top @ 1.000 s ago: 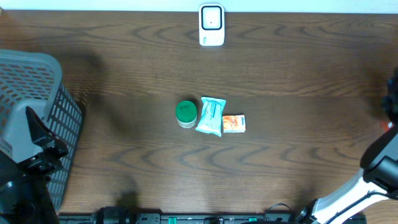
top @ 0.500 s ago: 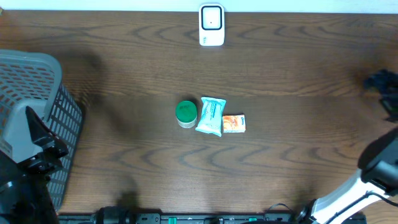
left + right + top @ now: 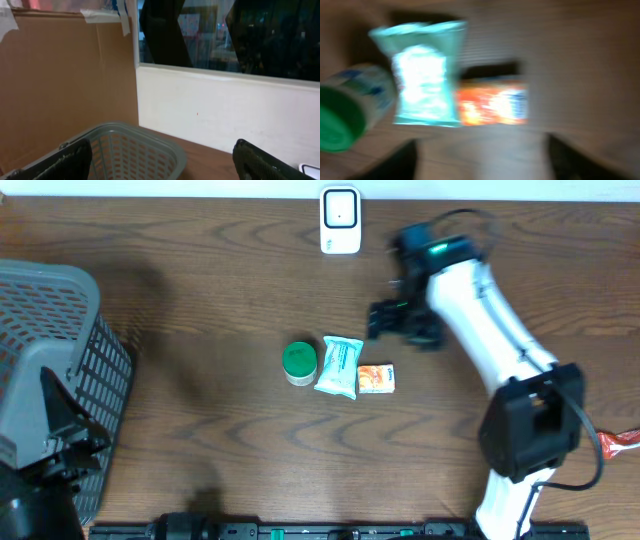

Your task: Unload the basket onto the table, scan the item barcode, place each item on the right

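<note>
one red packet set aside at the right edge, likely scanned already. three items sit in a row mid-table, none of them held: green-lidded jar, teal packet right against it, orange packet just beside that. barcode scanner stands at the far edge, well apart from them.

right gripper hovers over the table just beyond the orange packet, between the items and the scanner. wrist view is blurred but its fingers look spread with nothing between them. can't tell which item it is going for.

left gripper is up beside the grey basket, jaws wide apart, empty.

left to do, my guess: descend, pinch one item, lift it, turn its barcode to the scanner. no barcode readable on any item from here.
</note>
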Controlling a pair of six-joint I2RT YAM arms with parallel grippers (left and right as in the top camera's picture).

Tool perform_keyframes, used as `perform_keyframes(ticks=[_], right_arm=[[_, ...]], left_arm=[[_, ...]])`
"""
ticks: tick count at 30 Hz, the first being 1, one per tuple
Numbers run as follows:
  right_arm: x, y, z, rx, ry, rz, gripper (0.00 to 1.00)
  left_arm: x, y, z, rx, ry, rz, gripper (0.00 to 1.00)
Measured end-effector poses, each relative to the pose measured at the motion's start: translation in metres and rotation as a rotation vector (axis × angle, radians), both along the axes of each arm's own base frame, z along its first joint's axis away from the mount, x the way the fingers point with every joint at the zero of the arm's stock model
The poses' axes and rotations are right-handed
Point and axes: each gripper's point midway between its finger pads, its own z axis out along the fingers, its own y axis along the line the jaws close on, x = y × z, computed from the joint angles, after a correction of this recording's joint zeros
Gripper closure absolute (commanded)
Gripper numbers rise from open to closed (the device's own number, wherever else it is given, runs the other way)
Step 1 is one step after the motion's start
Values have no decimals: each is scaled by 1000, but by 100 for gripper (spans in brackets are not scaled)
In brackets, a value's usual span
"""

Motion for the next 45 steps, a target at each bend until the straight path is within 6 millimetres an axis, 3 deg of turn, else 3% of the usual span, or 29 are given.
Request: perform_keyframes(ticks=[1,4,8,14,25,32,35,39,45], right_arm=[[-3,18,-4,7,-20,30,99],[-17,49,-18,8,-41,79,99],[-29,70,-46,13,-69,106,99],[-33,63,-76,-17,-90,93,99],[16,38,-73,13,-195,-21,99],[18,31,-75,5,-197,-37,99],[6,27,-86,-15,-161,-29,99],[-27,19,-100,-68,-64,5,99],[-80,4,-98,-132,122,186,99]], left_arm=[[-2,0,1,0,-5,0,10],[-2,-1,1,1,-7,-3,10],[-2,-1,1,1,-8,-3,10],[-2,-1,1,1,-8,-3,10],[1,-1,-3,0,2,-3,10],[13,0,-22,-3,56,-3,10],[13,0,-22,-3,54,-3,10],[13,0,-21,-3,51,-3,10],[13,0,-21,-2,51,-3,10]])
